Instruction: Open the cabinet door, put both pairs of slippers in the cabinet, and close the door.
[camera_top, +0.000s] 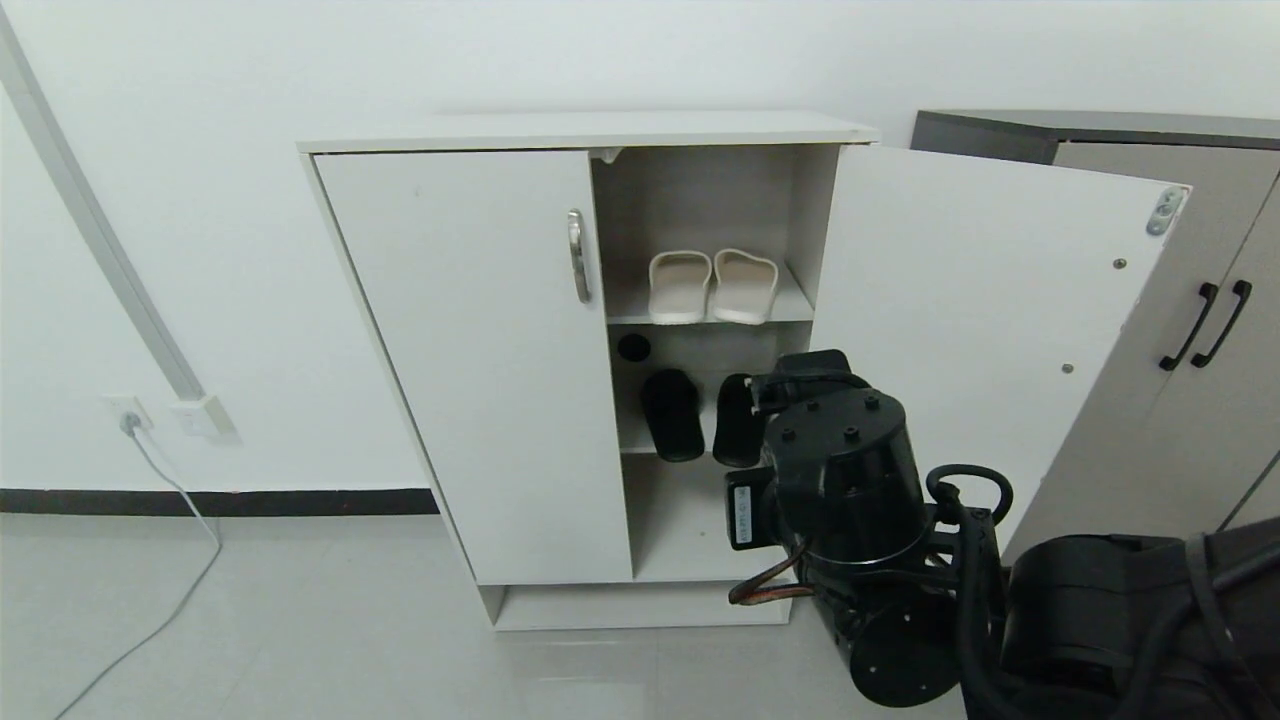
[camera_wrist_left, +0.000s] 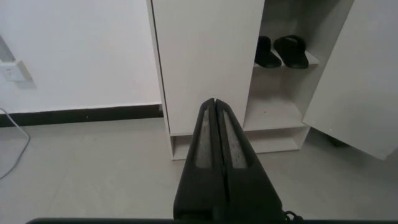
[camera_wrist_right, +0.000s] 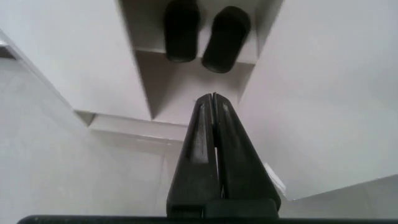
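The white cabinet (camera_top: 590, 130) stands with its right door (camera_top: 980, 310) swung open and its left door (camera_top: 480, 350) closed, a metal handle (camera_top: 577, 256) on its edge. A pair of white slippers (camera_top: 712, 285) rests on the upper shelf. A pair of black slippers (camera_top: 672, 415) sits on the middle shelf (camera_wrist_right: 205, 34). My right arm (camera_top: 840, 470) is in front of the open side, just below the black pair. Its gripper (camera_wrist_right: 213, 96) is shut and empty, pointing at the lower compartment. My left gripper (camera_wrist_left: 213, 101) is shut and empty, low over the floor, facing the closed door.
A grey cabinet with black handles (camera_top: 1200, 320) stands behind the open door at the right. A wall socket (camera_top: 130, 415) and a cable (camera_top: 170, 590) trailing on the floor are at the left. Open floor lies in front of the cabinet.
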